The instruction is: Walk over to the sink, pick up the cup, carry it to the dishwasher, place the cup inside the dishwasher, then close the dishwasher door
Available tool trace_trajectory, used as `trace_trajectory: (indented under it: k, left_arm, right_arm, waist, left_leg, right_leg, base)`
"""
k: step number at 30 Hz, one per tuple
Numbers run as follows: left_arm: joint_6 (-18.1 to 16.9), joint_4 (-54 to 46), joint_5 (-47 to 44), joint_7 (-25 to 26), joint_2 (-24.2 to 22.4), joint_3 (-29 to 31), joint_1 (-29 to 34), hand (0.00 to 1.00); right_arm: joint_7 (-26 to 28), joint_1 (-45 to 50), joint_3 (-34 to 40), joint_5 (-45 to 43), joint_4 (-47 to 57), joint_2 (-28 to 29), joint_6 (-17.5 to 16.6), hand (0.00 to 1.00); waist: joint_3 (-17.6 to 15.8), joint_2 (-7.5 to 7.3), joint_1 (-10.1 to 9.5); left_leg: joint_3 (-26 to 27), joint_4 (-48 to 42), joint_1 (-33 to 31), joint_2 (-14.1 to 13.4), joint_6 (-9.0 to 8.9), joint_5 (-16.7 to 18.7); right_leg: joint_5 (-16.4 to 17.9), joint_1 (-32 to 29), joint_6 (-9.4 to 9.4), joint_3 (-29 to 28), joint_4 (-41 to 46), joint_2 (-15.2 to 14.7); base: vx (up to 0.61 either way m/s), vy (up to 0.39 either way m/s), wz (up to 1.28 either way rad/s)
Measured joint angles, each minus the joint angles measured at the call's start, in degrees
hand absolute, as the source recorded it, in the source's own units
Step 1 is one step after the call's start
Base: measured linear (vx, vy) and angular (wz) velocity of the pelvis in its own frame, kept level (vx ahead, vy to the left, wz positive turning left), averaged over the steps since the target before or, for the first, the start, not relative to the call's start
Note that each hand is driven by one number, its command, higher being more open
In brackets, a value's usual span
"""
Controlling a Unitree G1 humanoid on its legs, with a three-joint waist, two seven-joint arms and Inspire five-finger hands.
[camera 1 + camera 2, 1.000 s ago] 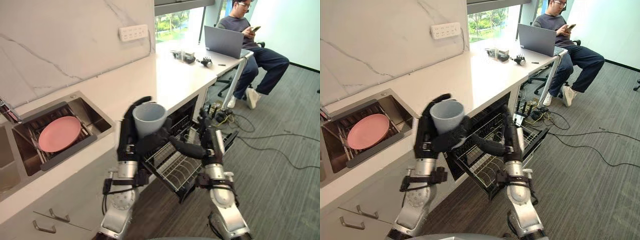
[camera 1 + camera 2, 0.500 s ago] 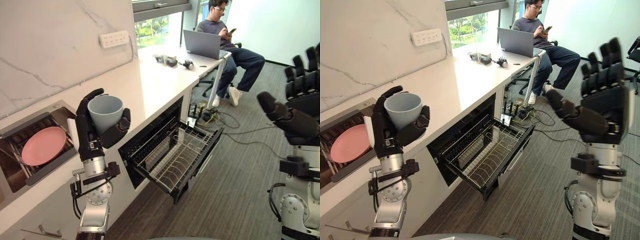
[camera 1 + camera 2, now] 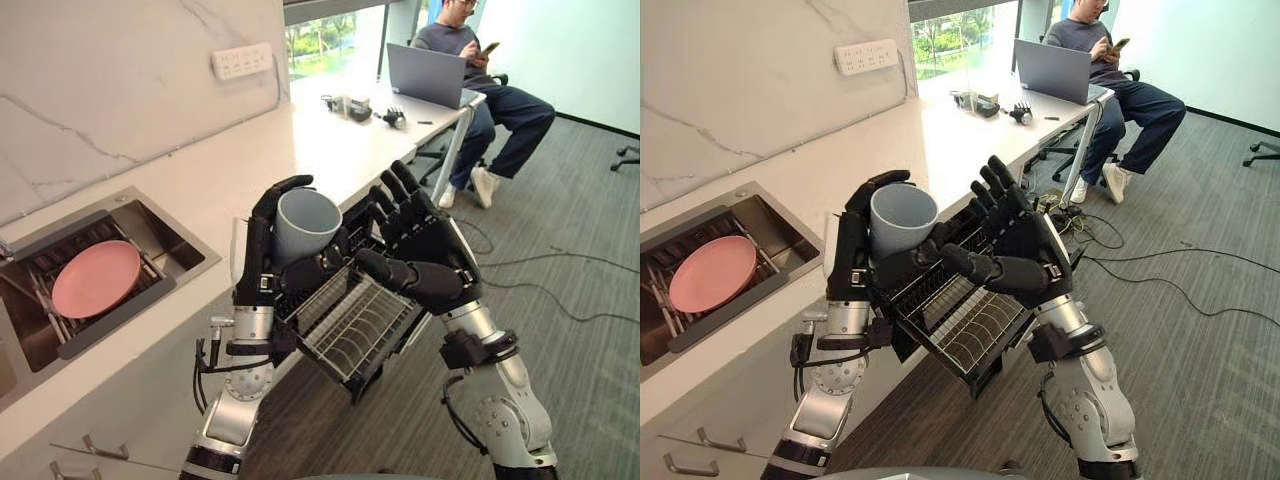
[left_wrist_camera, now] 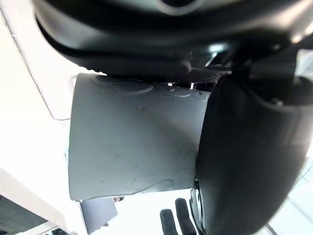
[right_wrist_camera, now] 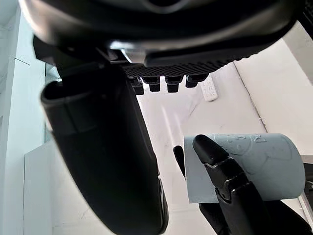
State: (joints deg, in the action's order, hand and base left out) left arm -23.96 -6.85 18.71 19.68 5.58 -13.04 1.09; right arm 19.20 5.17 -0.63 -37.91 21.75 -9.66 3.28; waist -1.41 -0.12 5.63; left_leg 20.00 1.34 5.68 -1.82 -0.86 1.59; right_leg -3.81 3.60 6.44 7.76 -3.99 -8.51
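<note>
A pale grey-blue plastic cup (image 3: 303,222) is held upright, mouth up, in the left robot hand (image 3: 260,275), whose fingers and thumb are curled round its wall. The cup is kept in the air at the front edge of the long white surface (image 3: 250,160), above the black wire rack of the dishwasher (image 3: 360,325), which is pulled out from beneath that surface. The right robot hand (image 3: 430,262) is seen just beside the cup with its fingers straight and spread and its thumb stretched toward the left robot hand. Nothing is gripped by it, and whether it touches the cup cannot be told. A steel sink (image 3: 150,225) is set into the surface to the robot's left, and a round pink plate (image 3: 95,278) lies inside it. A white socket strip (image 3: 242,60) is fixed to the marbled wall. At the far end of the surface an open grey laptop (image 3: 430,75) is placed before a seated person (image 3: 500,90).
</note>
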Motion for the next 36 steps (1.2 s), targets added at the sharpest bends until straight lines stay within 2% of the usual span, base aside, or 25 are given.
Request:
trace_trajectory:
  k: [5,12,24,30,31,36]
  left_arm:
    - [0.5,0.0,4.0,0.0,0.4,-3.0,-0.1,0.00]
    - [0.5,-0.1,6.1,-1.1,1.3,-8.6,-0.9,0.00]
    - [0.5,-0.4,6.0,-1.8,2.3,-9.7,-1.2,0.00]
    - [0.7,-0.4,6.0,-0.7,2.3,-10.0,-1.2,0.00]
    - [0.7,-0.4,6.0,-0.8,2.3,-10.0,-1.2,0.00]
    - [0.8,-0.4,5.9,-0.1,2.3,-10.1,-1.2,0.00]
  right_arm:
    - [-3.5,-0.2,-1.7,2.1,0.0,-0.4,1.9,1.00]
    - [-5.0,-0.7,-5.4,2.1,0.0,-1.0,5.0,1.00]
    - [-8.6,-2.5,-7.1,0.6,0.5,-2.6,9.8,1.00]
    - [-10.4,-3.0,-7.6,-4.0,0.6,-2.6,11.9,1.00]
    - [-10.6,-3.0,-7.6,-5.3,0.6,-2.6,12.3,0.00]
    - [-11.0,-3.7,-7.6,-6.5,0.6,-3.2,13.5,0.00]
  waist:
    - [0.0,-0.01,0.00]
    - [0.0,-0.03,-0.05]
    - [0.0,-0.12,-0.15]
    - [-0.1,-0.25,-0.13]
    - [-0.1,-0.31,-0.11]
    - [0.1,-0.74,-0.16]
  left_leg:
    - [0.0,0.0,0.1,0.0,0.00,0.0]
    - [0.0,0.0,0.2,0.0,0.01,0.0]
    - [-0.5,0.0,0.1,0.1,0.08,-0.1]
    - [-1.0,0.0,0.1,0.2,0.16,-0.2]
    - [-1.4,0.1,0.1,0.3,0.18,-0.2]
    - [-2.0,0.1,-0.2,0.4,0.22,-0.4]
  right_leg:
    - [0.0,0.1,0.00,0.0,0.0,0.0]
    - [0.0,0.2,-0.02,0.0,0.0,0.0]
    - [0.1,0.4,-0.06,0.6,0.0,-0.1]
    - [0.2,0.7,-0.06,1.2,0.0,-0.3]
    - [0.3,0.8,-0.05,1.6,0.0,-0.3]
    - [0.3,0.8,-0.05,2.1,0.0,-0.5]
  base:
    - [0.00,0.000,0.00]
    - [0.00,0.000,0.00]
    - [0.00,0.000,0.01]
    - [0.00,-0.001,0.05]
    - [-0.01,-0.013,0.11]
    - [-0.02,-0.020,0.07]
